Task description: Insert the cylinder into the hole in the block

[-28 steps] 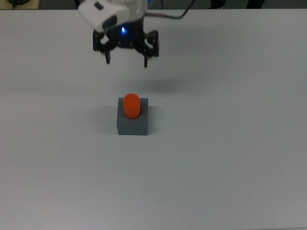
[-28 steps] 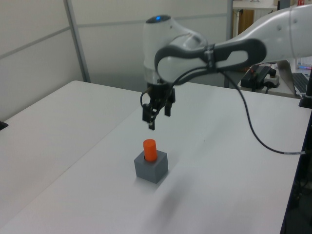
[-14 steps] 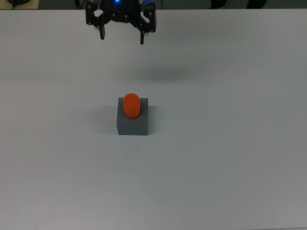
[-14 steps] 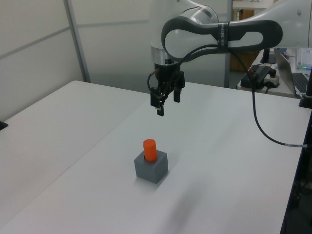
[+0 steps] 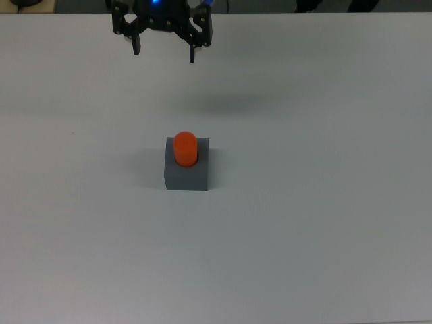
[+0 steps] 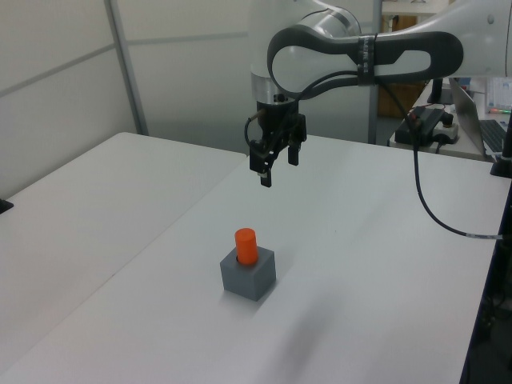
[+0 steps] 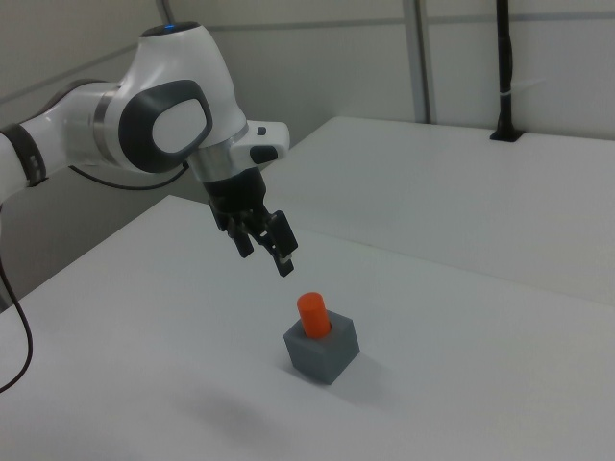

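Observation:
The orange cylinder (image 5: 185, 148) stands upright in the hole of the dark grey block (image 5: 186, 174), its rounded top sticking out above the block's top face; both also show as cylinder (image 6: 246, 246) in block (image 6: 249, 274) and cylinder (image 7: 312, 315) in block (image 7: 323, 351). My gripper (image 5: 164, 52) hangs open and empty in the air, well above and behind the block, near the top view's upper edge. It shows again in the left view as gripper (image 6: 275, 168) and in the right view as gripper (image 7: 265, 257), apart from the cylinder.
The white table (image 5: 304, 202) spreads around the block. A black cable (image 6: 424, 216) trails from the arm across the left view's right. Desk equipment (image 6: 428, 124) stands beyond the table's far edge in the left view. A black post (image 7: 504, 67) rises at the right view's back.
The gripper has risen and drawn back from the block, shifting slightly toward the top view's left in the last half second. Cylinder and block have not moved.

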Tool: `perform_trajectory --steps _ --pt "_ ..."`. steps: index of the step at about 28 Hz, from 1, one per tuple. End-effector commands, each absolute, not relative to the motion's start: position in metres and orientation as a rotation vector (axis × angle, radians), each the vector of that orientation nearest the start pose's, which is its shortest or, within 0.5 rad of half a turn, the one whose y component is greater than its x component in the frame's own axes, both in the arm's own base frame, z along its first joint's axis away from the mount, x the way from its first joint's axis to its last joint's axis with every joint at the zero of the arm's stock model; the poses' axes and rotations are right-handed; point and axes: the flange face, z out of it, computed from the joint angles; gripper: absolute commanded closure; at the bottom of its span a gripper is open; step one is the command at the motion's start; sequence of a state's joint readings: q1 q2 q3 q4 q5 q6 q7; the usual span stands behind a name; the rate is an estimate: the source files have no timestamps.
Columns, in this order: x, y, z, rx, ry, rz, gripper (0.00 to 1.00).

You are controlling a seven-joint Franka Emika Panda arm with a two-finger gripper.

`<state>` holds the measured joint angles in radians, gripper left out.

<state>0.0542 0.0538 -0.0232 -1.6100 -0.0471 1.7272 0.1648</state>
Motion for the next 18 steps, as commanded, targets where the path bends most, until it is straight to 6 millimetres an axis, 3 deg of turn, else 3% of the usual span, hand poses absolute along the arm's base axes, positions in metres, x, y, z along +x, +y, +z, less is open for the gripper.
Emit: perform_trajectory --steps 1,18 --pt "0.5804 0.0144 0.5945 -3.176 0.223 -0.096 0.00" --pt "0.5798 0.0117 0.5939 -3.178 0.216 -0.086 0.00"
